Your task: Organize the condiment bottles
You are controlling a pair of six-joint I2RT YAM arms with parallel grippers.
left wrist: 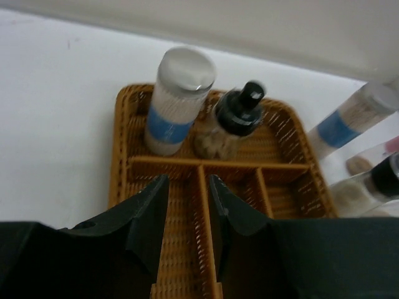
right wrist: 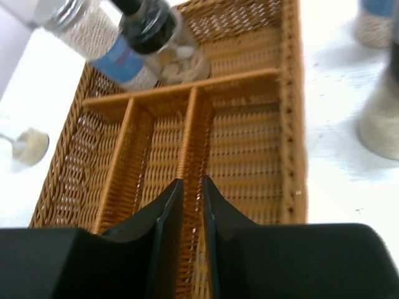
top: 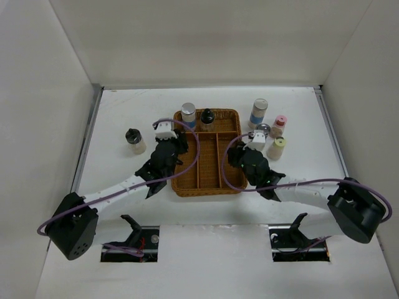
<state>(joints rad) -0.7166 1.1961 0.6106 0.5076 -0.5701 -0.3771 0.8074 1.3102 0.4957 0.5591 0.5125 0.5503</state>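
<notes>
White walls box in a white worktop (top: 124,106). On it we see a wicker tray (top: 209,192); its far compartment holds a blue-banded cylinder (top: 188,115) beside a black-capped bottle (top: 207,118). Left of the tray stands a second black-capped shaker (top: 134,141). To its right cluster another blue-labelled cylinder (top: 258,113), a pink-capped bottle (top: 279,125), a silver-capped bottle (top: 264,131) and a yellow-capped bottle (top: 276,147). We cannot read the labels. Our left hand (left wrist: 186,218) and right hand (right wrist: 191,212) hang over the tray, released, grasping nothing.
</notes>
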